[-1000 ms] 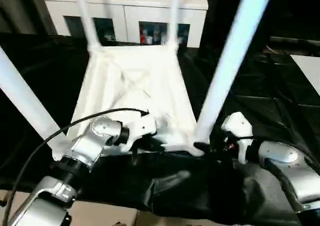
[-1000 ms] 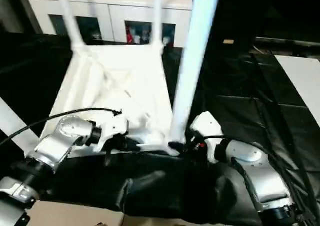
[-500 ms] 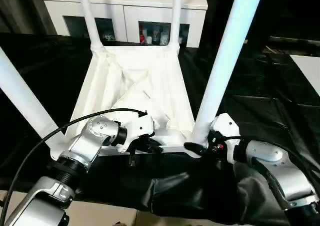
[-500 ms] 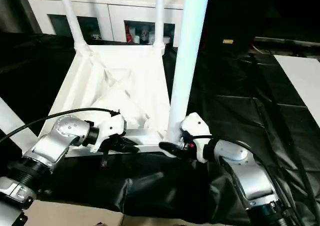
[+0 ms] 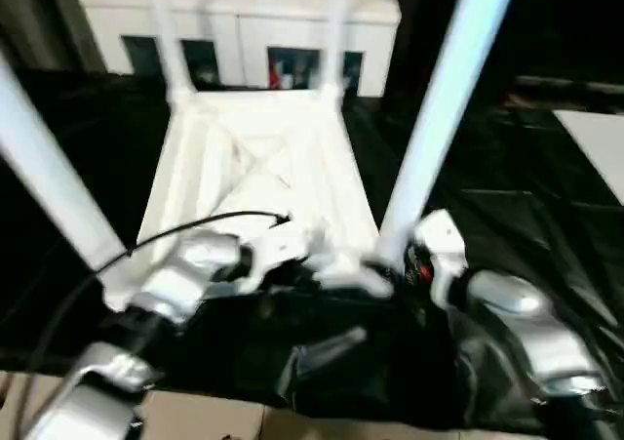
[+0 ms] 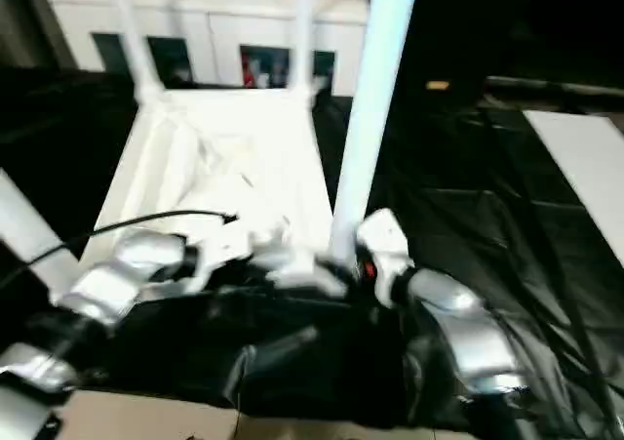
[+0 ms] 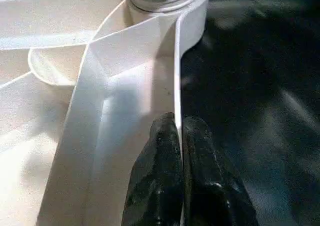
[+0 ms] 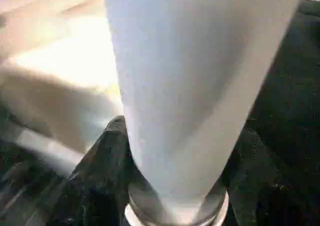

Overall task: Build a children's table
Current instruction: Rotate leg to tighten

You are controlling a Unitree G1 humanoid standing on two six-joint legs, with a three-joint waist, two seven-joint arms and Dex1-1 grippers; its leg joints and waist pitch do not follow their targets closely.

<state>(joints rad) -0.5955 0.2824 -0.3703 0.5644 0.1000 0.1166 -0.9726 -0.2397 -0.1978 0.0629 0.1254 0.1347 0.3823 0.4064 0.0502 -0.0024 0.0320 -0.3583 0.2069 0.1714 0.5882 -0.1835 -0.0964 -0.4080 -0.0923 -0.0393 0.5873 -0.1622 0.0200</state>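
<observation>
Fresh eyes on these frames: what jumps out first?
An upside-down white children's table on black sheeting, its four legs standing up toward the camera, the near right leg largest. The left gripper pinches the table's near edge rib, while the right gripper sits around that leg's base. Behind stands a white cabinet with glass doors.

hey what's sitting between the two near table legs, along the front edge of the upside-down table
The left gripper, its jaws pinched on the table's thin front rim, as the left wrist view shows. In the head views the right gripper sits at the right leg.
</observation>
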